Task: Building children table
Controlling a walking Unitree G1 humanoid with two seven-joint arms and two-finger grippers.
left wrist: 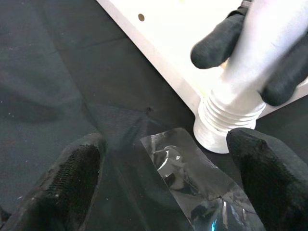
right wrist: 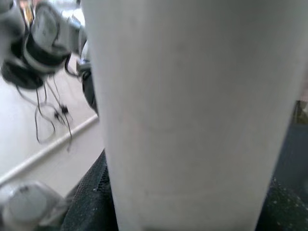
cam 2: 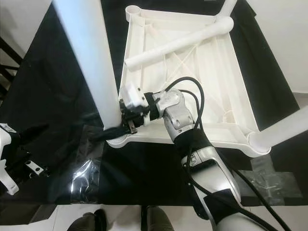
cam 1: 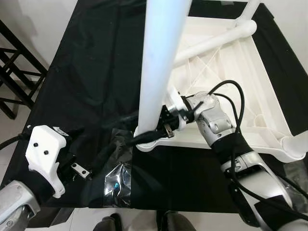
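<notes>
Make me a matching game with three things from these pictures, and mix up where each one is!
Things:
1. tall white plastic table leg
2. crinkly clear plastic wrapper
3. upside-down white plastic tabletop

Places or states:
A. lying flat on the black cloth
B. standing in a corner socket, gripped by the right tool
C. resting on the cloth near the left tool

Pairs: 1-B, 2-C, 3-A

upright leg [cam 1: 161,62] blocks corner, black cloth [cam 1: 91,82] open
</notes>
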